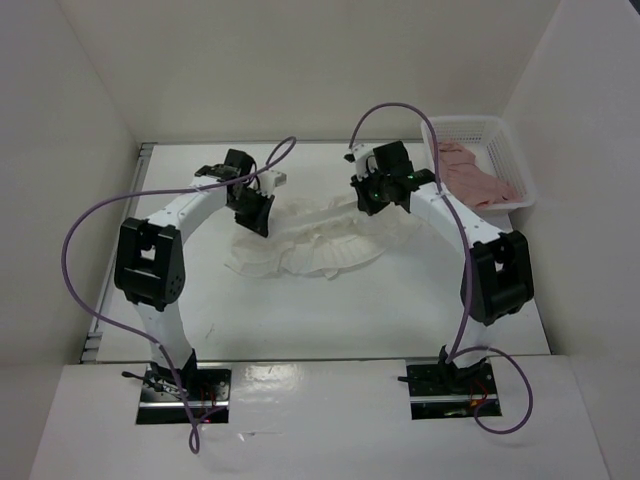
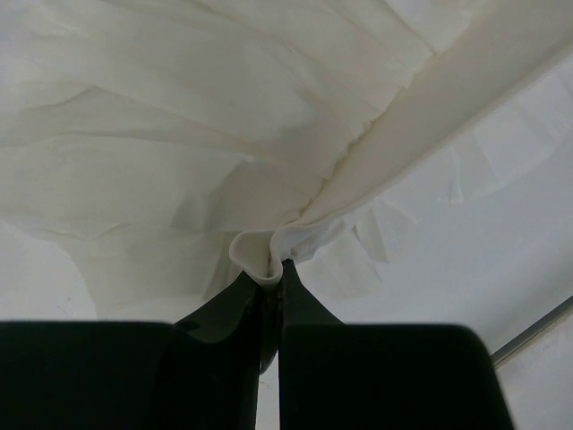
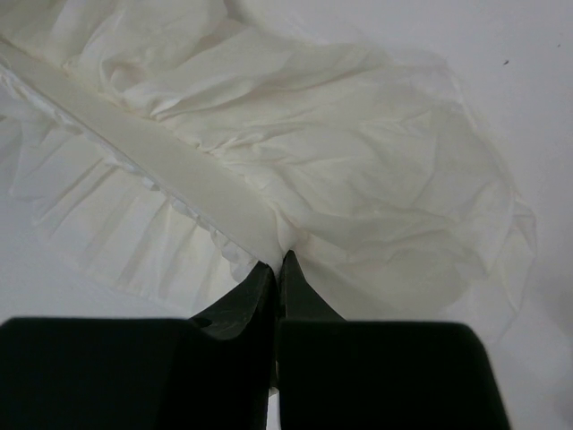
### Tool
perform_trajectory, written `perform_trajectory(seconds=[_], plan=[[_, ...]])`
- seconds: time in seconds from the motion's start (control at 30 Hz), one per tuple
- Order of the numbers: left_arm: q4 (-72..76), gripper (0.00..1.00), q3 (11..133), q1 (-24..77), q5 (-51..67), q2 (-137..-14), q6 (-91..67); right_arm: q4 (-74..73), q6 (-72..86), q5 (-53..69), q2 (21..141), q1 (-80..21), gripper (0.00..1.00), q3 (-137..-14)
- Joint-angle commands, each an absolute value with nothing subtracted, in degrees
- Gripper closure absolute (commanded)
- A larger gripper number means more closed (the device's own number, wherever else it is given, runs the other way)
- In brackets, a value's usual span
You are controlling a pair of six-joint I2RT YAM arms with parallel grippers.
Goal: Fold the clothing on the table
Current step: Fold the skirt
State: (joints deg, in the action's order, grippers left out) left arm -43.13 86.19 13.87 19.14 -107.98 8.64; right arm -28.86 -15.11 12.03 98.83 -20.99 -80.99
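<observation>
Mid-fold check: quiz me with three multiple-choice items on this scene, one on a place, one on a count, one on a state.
1. Where is the pink garment? A. in the basket at the far right; B. on the floor; C. on a shelf.
2. How many tools pinch the clothing? A. none; B. one; C. two.
3. What state is the clothing in? A. squarely folded; B. rumpled and unfolded on the table; C. hanging off the edge.

Answers:
1 A: pink fabric shows inside the basket's lattice walls.
2 C: the left tool and the right tool each close on white fabric in their wrist views.
3 B: the ruffles lie spread and creased.
</observation>
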Motion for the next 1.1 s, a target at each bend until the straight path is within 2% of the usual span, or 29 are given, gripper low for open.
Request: perform_trajectory(seconds=[0.0,0.57,0.63,0.67,0.73,0.87,1.07], plan=[[-42.8,1.0,83.7,12.7,14.5,-103.1,10.5,-30.1,-18.0,7.6,93.5,-20.4,1.0,-79.0],[-44.6,1.0,69.4,15.9,15.0,-91.7,12.2,-34.5,-22.2,6.2,88.2,-22.7,1.0,-68.4],[-44.6,0.95,68.7,16.5,15.0,-89.5,12.2,-35.8,-23.3,6.8,87.7,-23.2,0.99,-67.8],[-45.1,0.93,67.9,17.0,15.0,-88.8,12.2,-35.8,-23.3,7.3,87.2,-23.2,0.95,-67.8],[-45.7,0.87,67.3,17.6,14.4,-86.9,12.2,-36.5,-23.8,7.3,86.7,-24.0,0.92,-67.2],[-46.9,0.84,66.1,18.7,14.4,-85.5,12.7,-37.7,-23.8,6.8,86.7,-25.0,0.88,-66.6],[-48.9,0.74,63.9,20.7,14.4,-83.1,12.7,-39.5,-23.8,6.2,86.1,-29.3,0.71,-64.9]])
